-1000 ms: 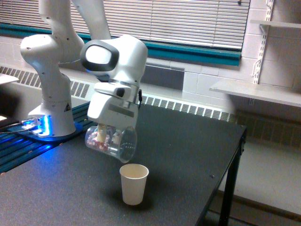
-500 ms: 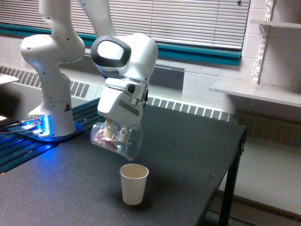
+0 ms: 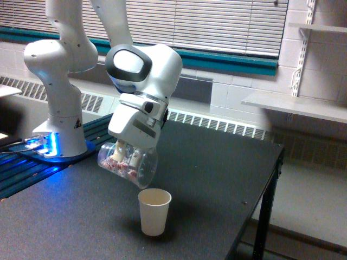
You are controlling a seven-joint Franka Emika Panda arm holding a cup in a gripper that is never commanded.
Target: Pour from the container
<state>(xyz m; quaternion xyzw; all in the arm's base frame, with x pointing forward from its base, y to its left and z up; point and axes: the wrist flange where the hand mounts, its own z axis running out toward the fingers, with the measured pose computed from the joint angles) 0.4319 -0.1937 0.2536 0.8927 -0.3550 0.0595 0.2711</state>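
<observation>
Clear plastic container (image 3: 128, 165): held in the air above the table (image 3: 217, 179), just up and to the exterior view's left of the paper cup (image 3: 154, 211).
Contents: reddish-brown and pale bits lie along its lower wall, toward the closed end.
Axis: nearly level, tipped well over; wide mouth points to the exterior view's right and slightly down, closed end to the left.
Paper cup: upright, cream-white, open top; inside looks bare, though its bottom is hidden.
Hand (image 3: 124, 151): clenched on the container from above, one pale finger inside the wall.
</observation>
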